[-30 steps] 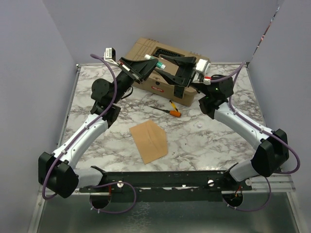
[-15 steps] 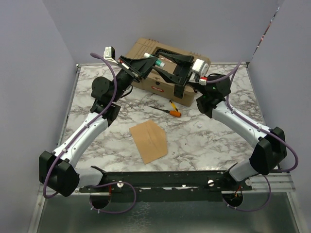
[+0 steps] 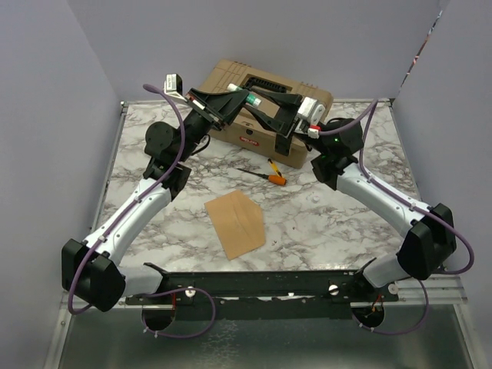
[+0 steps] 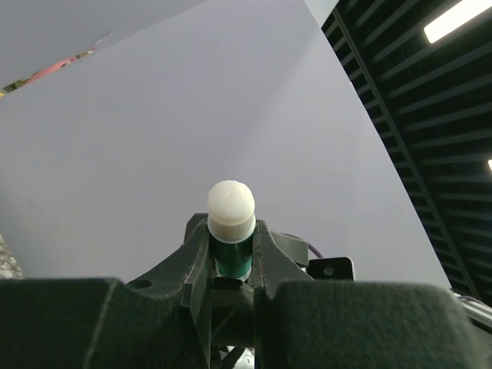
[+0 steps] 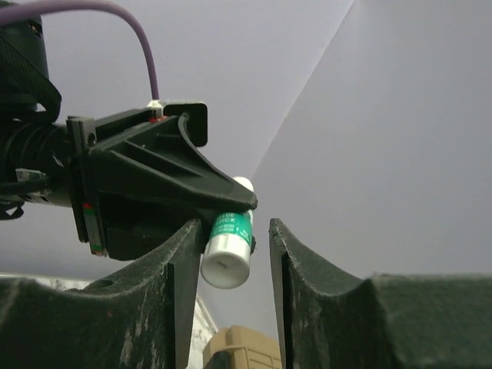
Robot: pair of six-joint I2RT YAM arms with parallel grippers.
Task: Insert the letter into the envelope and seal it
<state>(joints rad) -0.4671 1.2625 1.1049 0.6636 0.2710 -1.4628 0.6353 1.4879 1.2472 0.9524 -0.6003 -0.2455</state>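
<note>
The brown kraft envelope [image 3: 235, 223] lies flat on the marble table, near the front centre. The letter is not in view. My left gripper [image 3: 243, 98] is raised over the back of the table and shut on a green glue stick [image 3: 251, 99] with white ends. The stick also shows in the left wrist view [image 4: 231, 223] between my left gripper's fingers [image 4: 231, 234]. My right gripper [image 3: 265, 104] faces it from the right, open. In the right wrist view the right gripper [image 5: 234, 224] has its fingers either side of the stick's white end [image 5: 227, 261].
A brown tool case stands at the back of the table under both grippers. An orange-handled screwdriver [image 3: 270, 175] lies in front of it. Purple walls close in the left, back and right sides.
My right gripper has moved left toward the left gripper, so its open fingers now straddle the glue stick's end. The left gripper stayed at the same height. The envelope has not moved.
</note>
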